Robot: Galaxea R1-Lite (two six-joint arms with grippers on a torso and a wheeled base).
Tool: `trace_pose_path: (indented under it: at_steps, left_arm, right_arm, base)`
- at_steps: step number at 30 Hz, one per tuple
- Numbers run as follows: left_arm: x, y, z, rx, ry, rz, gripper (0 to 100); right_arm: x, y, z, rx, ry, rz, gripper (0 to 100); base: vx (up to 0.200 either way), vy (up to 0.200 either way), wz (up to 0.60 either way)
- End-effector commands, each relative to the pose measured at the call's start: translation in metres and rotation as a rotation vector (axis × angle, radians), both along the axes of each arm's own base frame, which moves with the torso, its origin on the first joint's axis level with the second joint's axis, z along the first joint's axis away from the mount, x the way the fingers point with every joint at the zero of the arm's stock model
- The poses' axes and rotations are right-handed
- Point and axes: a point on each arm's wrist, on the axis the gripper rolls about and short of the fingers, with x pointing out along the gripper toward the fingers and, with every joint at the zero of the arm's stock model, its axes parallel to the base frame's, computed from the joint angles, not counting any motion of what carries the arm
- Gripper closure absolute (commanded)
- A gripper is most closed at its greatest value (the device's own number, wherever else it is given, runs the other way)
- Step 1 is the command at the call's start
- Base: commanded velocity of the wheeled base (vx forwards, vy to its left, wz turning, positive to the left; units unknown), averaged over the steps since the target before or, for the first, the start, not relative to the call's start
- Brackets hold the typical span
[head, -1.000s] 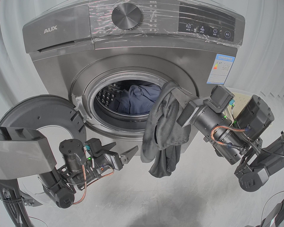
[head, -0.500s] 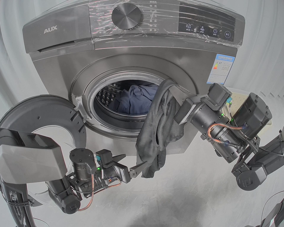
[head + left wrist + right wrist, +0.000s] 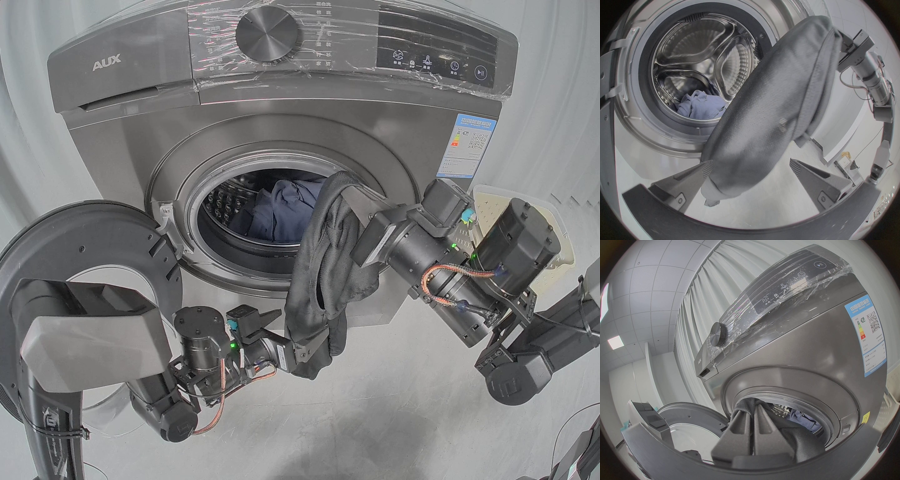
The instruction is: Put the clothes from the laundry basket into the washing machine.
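Note:
A dark grey garment [image 3: 325, 269] hangs from my right gripper [image 3: 345, 189], which is shut on its top fold at the right edge of the washing machine [image 3: 281, 125] drum opening. In the right wrist view the shut fingers [image 3: 742, 433] pinch the grey garment [image 3: 800, 440] in front of the drum. My left gripper [image 3: 297, 334] is low in front of the machine, open, with the garment's hanging lower end [image 3: 750, 140] between its fingers [image 3: 693, 178]. A blue garment [image 3: 284, 209] lies inside the drum, the same blue garment [image 3: 700, 106] in the left wrist view.
The round door [image 3: 94, 244] stands swung open to the left, behind my left arm. A cream perforated laundry basket [image 3: 553, 244] sits on the floor at the right, behind my right arm. Bare grey floor [image 3: 375, 406] lies below the garment.
My left gripper has moved right and in under the hanging garment, so its open fingers now straddle the lower end. My right gripper has carried the garment slightly left toward the opening.

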Motion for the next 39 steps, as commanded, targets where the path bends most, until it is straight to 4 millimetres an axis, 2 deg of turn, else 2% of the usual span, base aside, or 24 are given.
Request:
trace_pose_path:
  at_steps: [1,7,8,14,21,26,29,30,32,34,36,39]
  left_arm:
    - [0.018,-0.013,-0.018,0.002,-0.009,0.015,0]
    - [0.031,-0.020,-0.023,-0.012,-0.034,0.052,0]
    - [0.032,-0.020,-0.023,-0.013,-0.037,0.067,100]
    - [0.030,-0.014,-0.020,-0.005,-0.036,0.090,100]
    - [0.014,-0.003,0.005,-0.017,-0.052,0.103,100]
    - [0.000,0.025,0.050,-0.076,-0.112,0.143,100]
    - [-0.014,0.048,0.078,-0.117,-0.156,0.169,100]
    - [-0.016,0.050,0.081,-0.121,-0.160,0.171,100]
    - [-0.031,0.070,0.105,-0.179,-0.194,0.156,100]
    - [-0.035,0.077,0.113,-0.194,-0.211,0.150,100]
    - [-0.043,0.094,0.130,-0.220,-0.261,0.151,100]
    - [-0.051,0.105,0.139,-0.241,-0.284,0.160,100]
  right_arm:
    - [-0.002,0.004,-0.001,-0.002,0.003,0.012,100]
    - [-0.003,0.004,-0.001,-0.002,0.003,0.014,100]
    - [-0.004,0.003,-0.001,-0.001,0.001,0.015,100]
    - [-0.003,0.000,-0.001,-0.004,0.004,0.008,100]
    - [-0.002,-0.003,0.001,0.002,0.000,-0.001,100]
    - [-0.010,-0.013,-0.002,-0.014,0.018,-0.005,100]
    - [-0.012,-0.027,-0.019,-0.068,0.071,-0.034,100]
    - [-0.012,-0.029,-0.021,-0.073,0.076,-0.035,100]
    - [-0.016,-0.038,-0.038,-0.115,0.123,-0.041,100]
    - [-0.017,-0.039,-0.042,-0.124,0.135,-0.040,100]
    - [-0.022,-0.043,-0.047,-0.126,0.141,-0.038,100]
    - [-0.026,-0.049,-0.055,-0.140,0.157,-0.043,100]
  base:
    - [0.000,0.000,0.00]
    - [0.000,0.000,0.00]
    - [0.000,0.000,0.00]
    - [0.000,0.000,0.00]
    - [0.000,0.000,0.00]
    - [0.000,0.000,0.00]
    - [0.000,0.000,0.00]
    - [0.000,0.000,0.00]
    - [0.000,0.000,0.00]
    - [0.000,0.000,0.00]
    - [0.000,0.000,0.00]
    - [0.000,0.000,0.00]
